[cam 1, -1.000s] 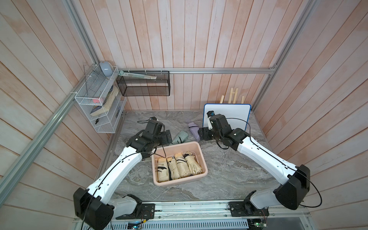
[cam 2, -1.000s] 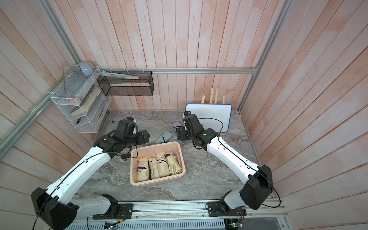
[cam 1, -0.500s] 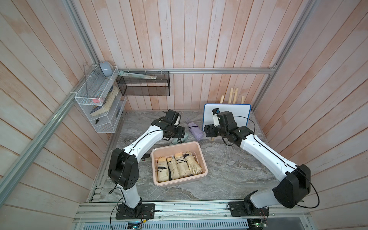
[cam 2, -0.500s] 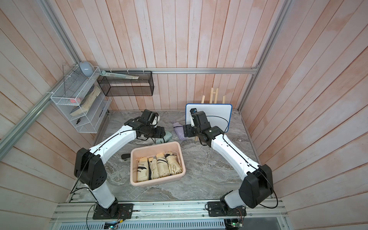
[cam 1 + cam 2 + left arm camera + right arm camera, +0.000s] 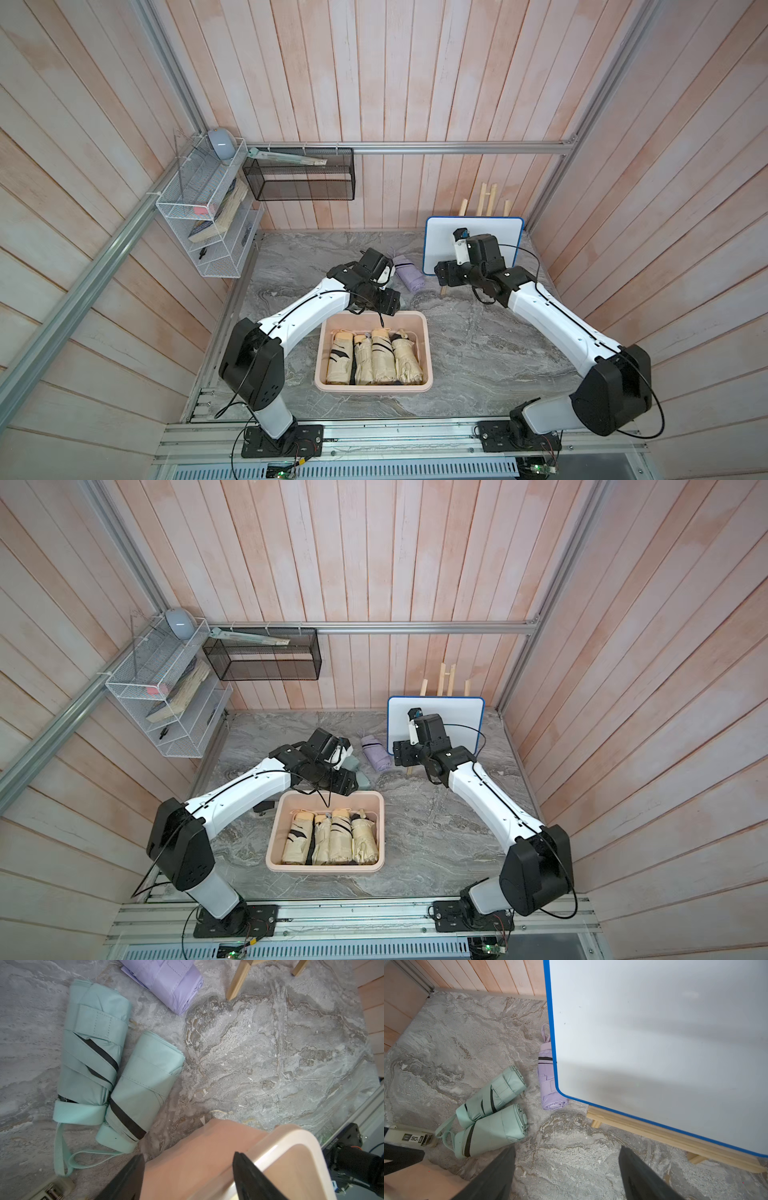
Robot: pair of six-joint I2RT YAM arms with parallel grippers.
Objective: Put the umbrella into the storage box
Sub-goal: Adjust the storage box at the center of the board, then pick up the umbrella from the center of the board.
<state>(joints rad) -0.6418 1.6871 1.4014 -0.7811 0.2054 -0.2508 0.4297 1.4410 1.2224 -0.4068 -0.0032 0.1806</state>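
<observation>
The pale pink storage box (image 5: 374,388) sits by the middle of the worktop's (image 5: 490,353) front edge, with four beige folded umbrellas (image 5: 376,357) lying side by side inside. The left gripper (image 5: 387,301) hangs just over the box's far rim. Toward the back edge a lilac umbrella (image 5: 409,274) lies just beside the whiteboard (image 5: 494,237) in the back right corner, where the right gripper (image 5: 444,276) hovers.

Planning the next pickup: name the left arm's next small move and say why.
Probably shift the left gripper off the storage box rim and over the nearer mint umbrella. Its jaws stand open and empty above the box corner, while that umbrella lies on the table beside the box, unheld.
</observation>
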